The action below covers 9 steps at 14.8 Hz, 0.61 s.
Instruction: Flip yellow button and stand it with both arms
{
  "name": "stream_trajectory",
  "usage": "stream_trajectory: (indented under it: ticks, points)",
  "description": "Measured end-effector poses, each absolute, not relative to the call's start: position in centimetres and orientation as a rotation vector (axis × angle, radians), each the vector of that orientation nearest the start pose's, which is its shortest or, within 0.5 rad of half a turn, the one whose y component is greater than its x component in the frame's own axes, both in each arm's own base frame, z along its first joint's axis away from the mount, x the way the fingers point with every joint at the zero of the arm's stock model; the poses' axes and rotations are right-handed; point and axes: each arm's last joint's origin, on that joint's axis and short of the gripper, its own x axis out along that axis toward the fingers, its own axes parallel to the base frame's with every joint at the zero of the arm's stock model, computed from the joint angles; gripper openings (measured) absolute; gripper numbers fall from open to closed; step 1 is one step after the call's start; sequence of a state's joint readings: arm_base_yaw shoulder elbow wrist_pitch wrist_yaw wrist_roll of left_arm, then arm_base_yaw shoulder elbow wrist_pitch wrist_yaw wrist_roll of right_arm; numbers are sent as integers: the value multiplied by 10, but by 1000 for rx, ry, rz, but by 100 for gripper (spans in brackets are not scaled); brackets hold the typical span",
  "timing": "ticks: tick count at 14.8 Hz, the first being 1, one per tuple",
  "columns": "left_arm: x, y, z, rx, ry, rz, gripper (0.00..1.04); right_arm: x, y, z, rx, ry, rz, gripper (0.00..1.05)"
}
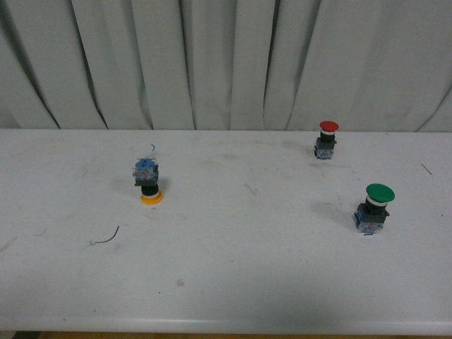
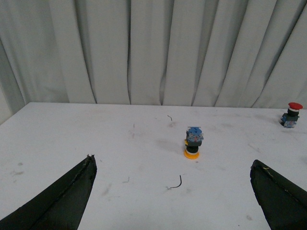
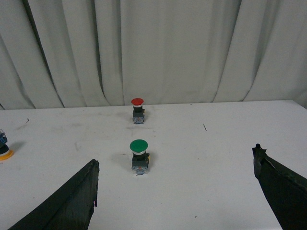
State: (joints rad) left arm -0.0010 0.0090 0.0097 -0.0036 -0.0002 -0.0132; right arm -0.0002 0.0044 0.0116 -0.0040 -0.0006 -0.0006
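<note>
The yellow button (image 1: 147, 181) stands upside down on the white table, yellow cap on the surface and blue base on top. The left wrist view has it (image 2: 193, 142) well beyond my left gripper (image 2: 173, 165), which is open and holds nothing. Its cap edge (image 3: 4, 152) peeks in at the border of the right wrist view. My right gripper (image 3: 175, 167) is open and empty, with the green button between and beyond its fingers. Neither arm appears in the front view.
A red-capped button (image 1: 326, 139) stands upright at the back right, and a larger green-capped button (image 1: 374, 207) upright nearer on the right. A thin dark wire scrap (image 1: 106, 237) lies front left of the yellow button. A grey curtain (image 1: 226, 63) hangs behind the table.
</note>
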Motion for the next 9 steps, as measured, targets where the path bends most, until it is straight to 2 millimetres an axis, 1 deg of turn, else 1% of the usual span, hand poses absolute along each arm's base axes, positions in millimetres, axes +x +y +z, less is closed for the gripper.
stream_trajectory:
  ticks: [9]
  points:
    - [98, 0, 166, -13, 3, -1, 98, 97, 0, 167, -1, -3, 0, 98]
